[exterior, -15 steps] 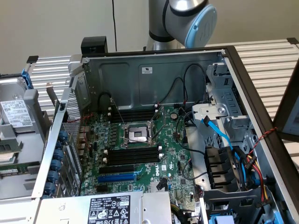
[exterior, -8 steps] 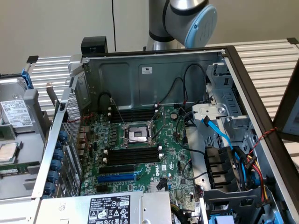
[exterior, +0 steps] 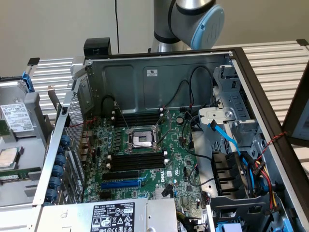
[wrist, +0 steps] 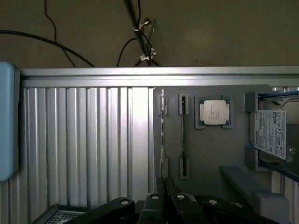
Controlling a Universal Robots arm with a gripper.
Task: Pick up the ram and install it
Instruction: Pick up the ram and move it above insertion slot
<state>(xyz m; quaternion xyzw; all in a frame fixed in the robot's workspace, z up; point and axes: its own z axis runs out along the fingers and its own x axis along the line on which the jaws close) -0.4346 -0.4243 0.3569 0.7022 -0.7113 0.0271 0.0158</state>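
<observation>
Hanging over grey tray (wrist: 210,156); gripper (wrist: 163,184) with jaws pinched together. Green ram (exterior: 20,171) lodged in tray near processor (wrist: 214,112), untouched.

Ram (exterior: 19,170) lying outside the computer case, not installed.
Long, narrow green stick, set on its long edge in a grey tray (exterior: 19,193) at the exterior view's left.
</observation>
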